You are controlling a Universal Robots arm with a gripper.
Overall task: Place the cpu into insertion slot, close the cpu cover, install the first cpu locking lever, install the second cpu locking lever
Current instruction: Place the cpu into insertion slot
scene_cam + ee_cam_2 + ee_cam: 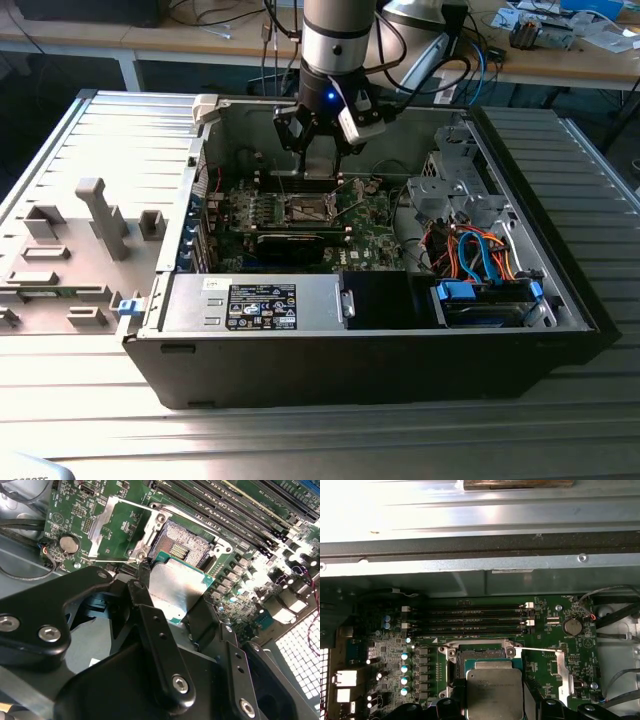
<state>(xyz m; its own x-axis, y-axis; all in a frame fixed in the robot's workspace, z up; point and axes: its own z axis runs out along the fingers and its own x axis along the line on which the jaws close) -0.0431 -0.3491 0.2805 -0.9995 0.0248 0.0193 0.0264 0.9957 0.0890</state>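
Observation:
My gripper (318, 165) hangs inside the open computer case, over the motherboard (300, 220). It is shut on the cpu (172, 580), a flat square chip with a silvery top and a green rim, held between two black fingers (145, 587). The cpu (494, 690) hovers just short of the insertion slot (182, 545), whose bare contact field is exposed. It is apart from the slot (480, 655), partly overlapping its near edge in both wrist views. The cpu cover (97, 527) is swung open beside the slot. A thin locking lever (540, 651) sticks out sideways.
Memory slots (475, 620) run along the far side of the socket, and a coin battery (572, 626) sits near the open cover. The power supply (260, 303), the drive cage (485, 300) and orange and blue cables (470, 250) fill the case's near side. Grey holders stand at the exterior view's left.

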